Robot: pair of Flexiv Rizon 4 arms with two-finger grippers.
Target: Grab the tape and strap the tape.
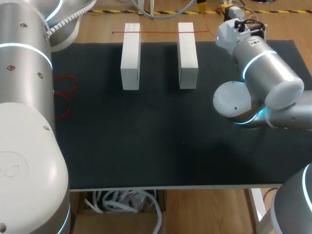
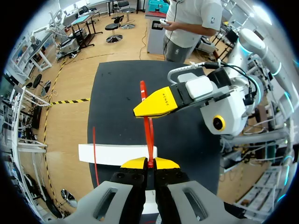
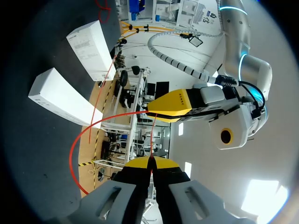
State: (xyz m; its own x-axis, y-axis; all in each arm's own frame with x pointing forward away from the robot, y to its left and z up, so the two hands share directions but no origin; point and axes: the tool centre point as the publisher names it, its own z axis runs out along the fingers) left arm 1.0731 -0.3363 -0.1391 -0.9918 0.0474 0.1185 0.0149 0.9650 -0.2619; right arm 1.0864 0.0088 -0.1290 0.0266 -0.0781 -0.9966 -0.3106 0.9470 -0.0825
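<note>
Two white blocks (image 1: 130,56) are laid side by side on the black surface (image 1: 146,141), upper middle of the frame. Red tape (image 2: 149,135) is gripped by the closed left pincer (image 2: 149,163) and, just ahead of it, by the closed right pincer (image 3: 150,164), a short strip held between them.

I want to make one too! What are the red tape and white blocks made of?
The red tape looks like thin, bendy plastic: it curves without creasing. The white blocks look like matte cardboard or foam, sharp-edged; hard to tell which.
</note>
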